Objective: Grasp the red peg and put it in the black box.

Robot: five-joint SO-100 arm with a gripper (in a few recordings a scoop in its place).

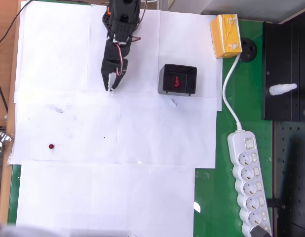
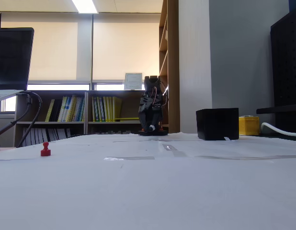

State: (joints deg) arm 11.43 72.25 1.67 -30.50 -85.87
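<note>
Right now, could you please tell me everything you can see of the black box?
The black box is small and square, with thick sloping walls and an open top. It looks matte, maybe plastic. It stands upright on the white paper, right of the pincer in the overhead view, apart from it. A bright red knobbed piece lies inside.

Arm is sitting folded at upper centre of overhead view, gripper (image 1: pixel 111 84) pointing down-frame, tips looking closed, holding nothing.

Peg (image 1: pixel 51 146) (alone) left of box (image 1: pixel 177 79)
</note>
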